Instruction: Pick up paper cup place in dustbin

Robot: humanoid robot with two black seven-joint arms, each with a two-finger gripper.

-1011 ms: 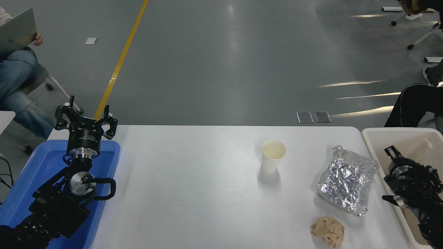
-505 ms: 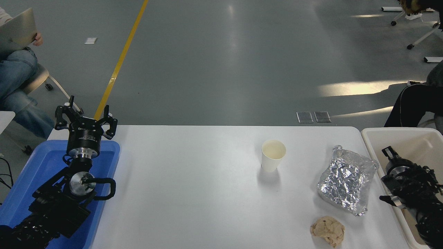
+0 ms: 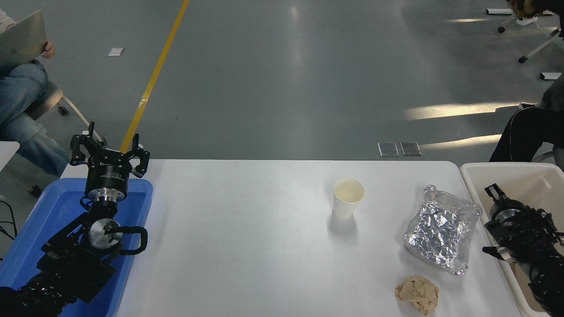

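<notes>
Head view: the right tool [image 3: 492,192] hangs over the left part of the dustbin [image 3: 520,169] at about four o'clock in the picture, its black arm coming in from the lower right edge. Only one small black tip shows, so whether it is released or clenched cannot be told. It holds nothing that can be seen.

Just beside it, toward nine o'clock, a crumpled foil packet [image 3: 442,235] lies on the white bench [image 3: 246,246], close to the dustbin's left wall. From the packet, toward six o'clock, a crumpled tan paper ball [image 3: 417,293] sits near the bench's front edge.

The paper cup [image 3: 347,197] stands upright on the bench, mouth up, toward ten o'clock from the foil packet and well apart from the right tool. It is clear of every other thing and outside the dustbin.

Far across at about nine o'clock, the left tool [image 3: 109,149] is parked above the far end of a blue tray [image 3: 136,211], its fingers [image 3: 78,149] spread wide and grasping nothing.

Beyond the bench, a seated person in jeans [image 3: 22,101] is at ten o'clock, and another person's dark trouser leg [image 3: 524,132] shows at three o'clock. A yellow line [image 3: 154,75] runs across the grey floor.
</notes>
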